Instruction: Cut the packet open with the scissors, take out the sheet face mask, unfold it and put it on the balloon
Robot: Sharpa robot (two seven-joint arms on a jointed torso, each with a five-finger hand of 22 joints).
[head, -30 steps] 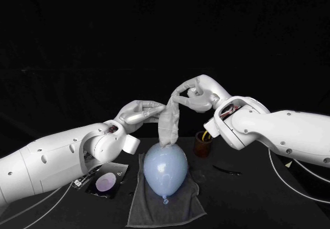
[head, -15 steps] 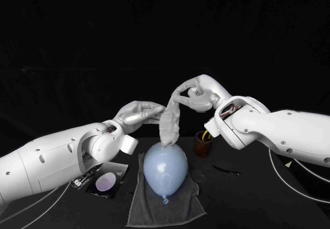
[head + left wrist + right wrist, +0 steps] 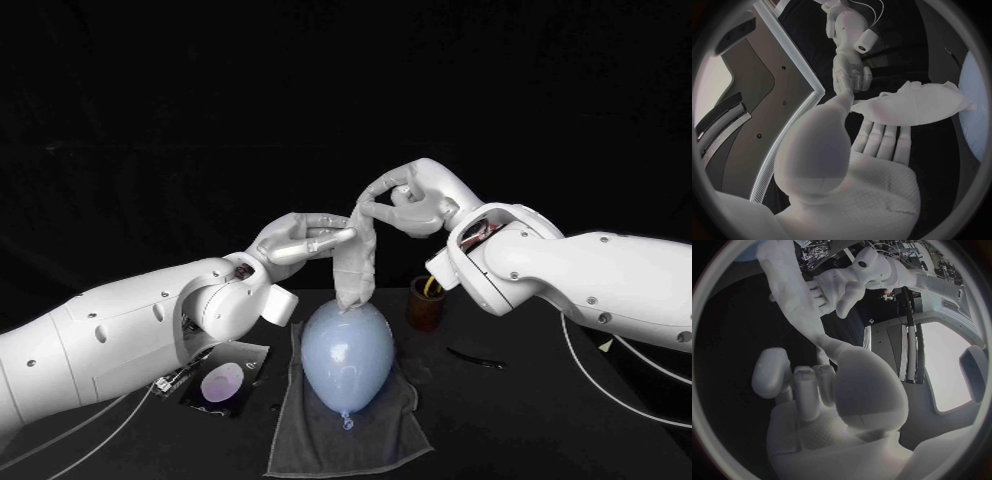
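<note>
The right robot hand (image 3: 404, 200) is pinching the top of the sheet face mask (image 3: 351, 265), which is hanging in a crumpled strip, its lower end touching the balloon (image 3: 346, 350). The left robot hand (image 3: 300, 240) is touching the strip's side; whether it is gripping, I cannot tell. The balloon is lying on a grey towel (image 3: 346, 440) on the bench (image 3: 548, 420), with the packet (image 3: 219, 378) beside it.

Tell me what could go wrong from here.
The mask hangs from the right hand as a bunched strip, its tip on the balloon; lowered now, it may land crumpled. The balloon lies on the towel and could roll if pushed. The left hand only seems to touch it, so it might slip.
</note>
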